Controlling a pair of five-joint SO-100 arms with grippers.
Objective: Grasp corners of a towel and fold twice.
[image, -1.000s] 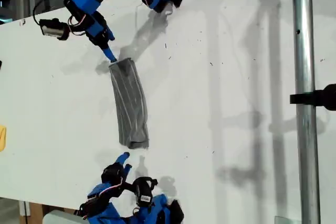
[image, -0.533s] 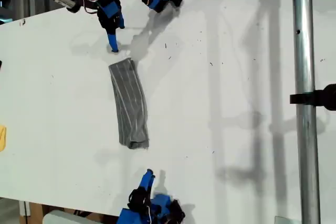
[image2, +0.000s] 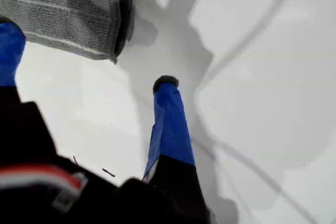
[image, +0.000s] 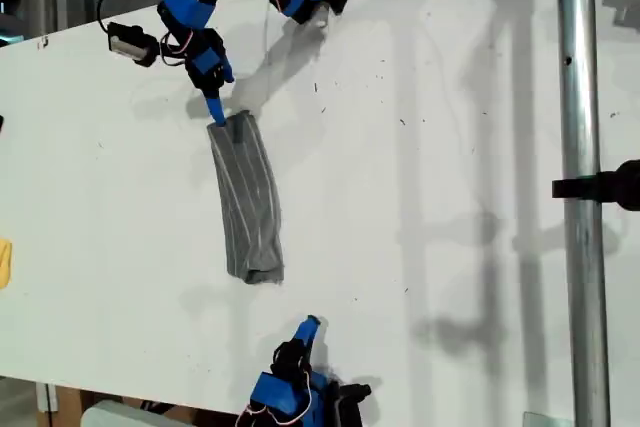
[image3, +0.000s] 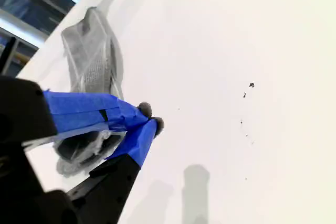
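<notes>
There is one towel, two arms, one pole and one small yellow thing. The towel lies as a long, narrow grey strip on the white table, towards the exterior view's left, running from near the upper arm down towards the lower one. Its pale stripes run along its length.

My first gripper is the one at the top of the exterior view, with its tip at the towel's upper end. In the first wrist view the gripper has its jaws spread wide. One blue finger stands over bare table and the other sits at the picture's edge, beside the towel. A corner of the cloth lies beyond them, not gripped.

My second gripper is at the bottom of the exterior view, apart from the towel's lower end and towards the exterior view's right of it. In the second wrist view the gripper has its tips pressed together with nothing between them, and the towel lies on the table beyond it.

A metal pole runs from top to bottom near the exterior view's right, with a black clamp on it. The yellow thing sits at the exterior view's left edge, well apart from the towel. Nothing lies between either gripper and the cloth.
</notes>
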